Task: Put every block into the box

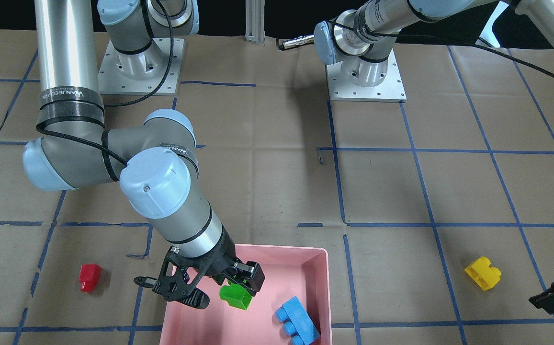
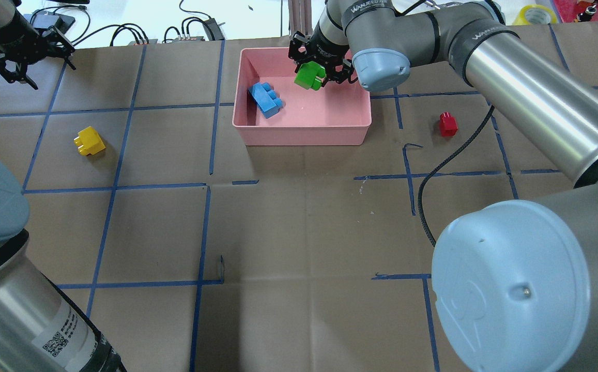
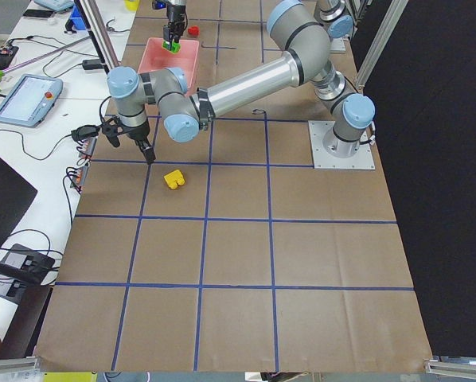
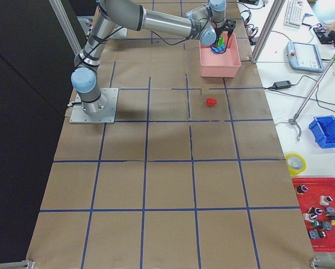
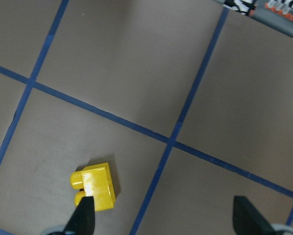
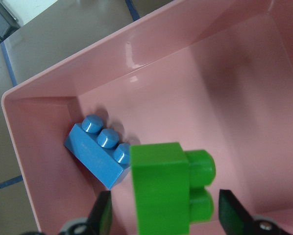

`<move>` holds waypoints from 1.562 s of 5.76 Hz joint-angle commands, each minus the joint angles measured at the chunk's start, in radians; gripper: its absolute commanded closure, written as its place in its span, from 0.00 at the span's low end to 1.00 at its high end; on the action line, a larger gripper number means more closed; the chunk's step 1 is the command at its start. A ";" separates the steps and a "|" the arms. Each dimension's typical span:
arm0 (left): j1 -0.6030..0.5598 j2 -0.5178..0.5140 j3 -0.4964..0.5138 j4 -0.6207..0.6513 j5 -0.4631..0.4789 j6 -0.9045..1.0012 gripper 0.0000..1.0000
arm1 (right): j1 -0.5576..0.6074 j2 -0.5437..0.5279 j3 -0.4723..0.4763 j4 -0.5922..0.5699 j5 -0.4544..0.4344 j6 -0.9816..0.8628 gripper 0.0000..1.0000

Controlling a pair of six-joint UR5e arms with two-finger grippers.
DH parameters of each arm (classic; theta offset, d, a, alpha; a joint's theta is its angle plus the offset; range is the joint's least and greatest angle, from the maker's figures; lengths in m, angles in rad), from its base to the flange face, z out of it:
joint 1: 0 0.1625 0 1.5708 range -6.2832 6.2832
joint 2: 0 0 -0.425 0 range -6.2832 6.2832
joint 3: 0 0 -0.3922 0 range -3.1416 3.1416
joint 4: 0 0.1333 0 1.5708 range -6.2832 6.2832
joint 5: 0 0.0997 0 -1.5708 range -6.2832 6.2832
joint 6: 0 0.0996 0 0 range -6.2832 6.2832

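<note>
i am watching the right gripper point(image 6: 169, 215) hanging with jaws spread around the green block point(image 6: 161, 191) just over the box point(image 6: 136, 46), and i am judging it light, stiff, slippery, best pinched on flat sides.

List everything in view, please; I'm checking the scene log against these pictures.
green block: 1, green, over the tray, loose between the right claw's fingers
blue block: 1, light blue, lying in the tray
red block: 1, red, on the table outside the tray
yellow block: 1, yellow, on the table near the left claw
tray: 1, pink, on the table
table: 1, brown paper, blue tape grid
tape roll: 1, yellow, beside the table
right claw: 1, black, open, over the tray
left claw: 1, black, open, empty, near the yellow block
arms: 2, grey, pale blue caps
</note>
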 commanded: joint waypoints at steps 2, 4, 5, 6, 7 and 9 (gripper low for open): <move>0.003 0.022 -0.339 0.339 0.026 -0.022 0.02 | -0.002 -0.012 -0.005 0.018 -0.010 -0.048 0.00; 0.009 0.025 -0.400 0.402 0.023 -0.019 0.01 | -0.072 -0.079 0.012 0.145 -0.069 -0.317 0.00; 0.009 0.025 -0.403 0.401 0.023 -0.019 0.01 | -0.133 -0.131 0.012 0.270 -0.103 -0.469 0.00; 0.026 0.016 -0.405 0.401 0.021 -0.018 0.01 | -0.203 -0.180 0.016 0.376 -0.135 -0.627 0.00; 0.034 0.013 -0.405 0.402 0.021 -0.015 0.01 | -0.254 -0.186 0.045 0.385 -0.178 -0.755 0.00; 0.032 0.010 -0.405 0.401 -0.003 -0.018 0.01 | -0.311 -0.186 0.171 0.280 -0.181 -0.844 0.01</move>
